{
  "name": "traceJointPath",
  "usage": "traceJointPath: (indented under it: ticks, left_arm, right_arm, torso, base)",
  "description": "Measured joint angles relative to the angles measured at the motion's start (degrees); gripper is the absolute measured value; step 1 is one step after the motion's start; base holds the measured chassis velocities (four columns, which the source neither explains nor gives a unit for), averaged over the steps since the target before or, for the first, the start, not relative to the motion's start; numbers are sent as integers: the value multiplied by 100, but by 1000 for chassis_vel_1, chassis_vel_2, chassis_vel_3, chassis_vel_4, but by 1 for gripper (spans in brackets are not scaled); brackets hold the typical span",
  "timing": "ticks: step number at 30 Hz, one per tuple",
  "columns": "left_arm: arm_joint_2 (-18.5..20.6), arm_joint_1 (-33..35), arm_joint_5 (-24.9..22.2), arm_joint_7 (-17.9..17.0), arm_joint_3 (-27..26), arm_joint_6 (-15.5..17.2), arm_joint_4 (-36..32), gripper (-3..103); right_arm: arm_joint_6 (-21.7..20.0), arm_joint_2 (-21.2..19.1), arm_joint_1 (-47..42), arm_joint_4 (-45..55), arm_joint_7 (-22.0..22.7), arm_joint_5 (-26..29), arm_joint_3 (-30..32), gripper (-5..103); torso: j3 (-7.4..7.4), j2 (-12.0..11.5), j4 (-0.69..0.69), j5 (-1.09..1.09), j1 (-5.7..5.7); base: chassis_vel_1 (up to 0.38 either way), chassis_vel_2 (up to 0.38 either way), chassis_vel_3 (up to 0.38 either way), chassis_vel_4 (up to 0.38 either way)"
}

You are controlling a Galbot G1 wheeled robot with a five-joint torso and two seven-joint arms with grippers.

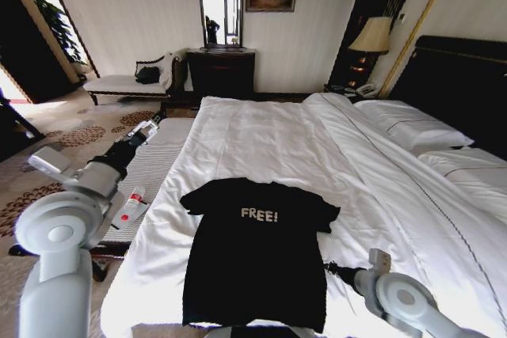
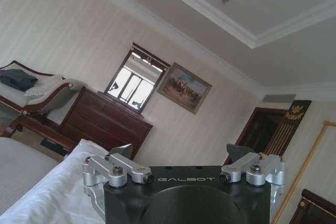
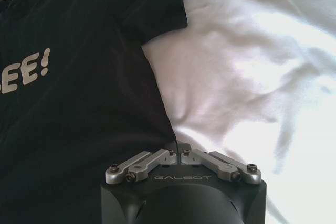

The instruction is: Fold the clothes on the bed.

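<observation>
We see the black short-sleeved T-shirt with white "FREE!" lettering (image 1: 253, 255) lying flat on the near end of the large bed with white duvet and dark wooden frame (image 1: 317, 148), its collar toward the far side of the bed. Our right gripper (image 3: 177, 147) sits at the shirt's right side edge, below the right sleeve, fingers drawn together on the hem. Our left gripper (image 2: 181, 158) hangs off the bed's left side, above the long narrow white-cushioned bench (image 1: 154, 160), fingers spread apart. The small white-and-red bottle (image 1: 131, 206) lies on that bench. Two white pillows (image 1: 412, 128) lie at the far right, against the headboard.
</observation>
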Motion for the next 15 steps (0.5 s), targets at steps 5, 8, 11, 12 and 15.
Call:
traceJointPath:
  ticks: [5, 8, 11, 12, 15]
  left_arm:
    - [0, -5, -2, 1, -1, -1, 13, 100]
    - [-3, -5, -2, 1, -2, -2, 25, 100]
    - [11, 13, 5, 2, -24, -5, 60, 100]
    - [12, 15, 8, 1, -27, -5, 68, 100]
    - [12, 27, 15, 0, -25, -6, 74, 100]
  right_arm:
    - [4, 27, -79, 32, 12, -5, 99, 0]
    - [11, 43, -88, 47, 23, -8, 130, 0]
    - [12, 45, -137, 74, 45, -14, 194, 0]
    - [12, 45, -139, 77, 51, -20, 207, 0]
    - [12, 46, -82, 75, 65, -45, 210, -3]
  torso:
    - [0, 0, 0, 0, 0]
    - [0, 0, 0, 0, 0]
    - [0, 0, 0, 0, 0]
    - [0, 0, 0, 0, 0]
    - [0, 0, -1, 0, 0]
  base:
    - [0, 0, 0, 0]
    - [0, 0, 0, 0]
    - [0, 0, 0, 0]
    - [0, 0, 0, 0]
    - [0, 0, 0, 0]
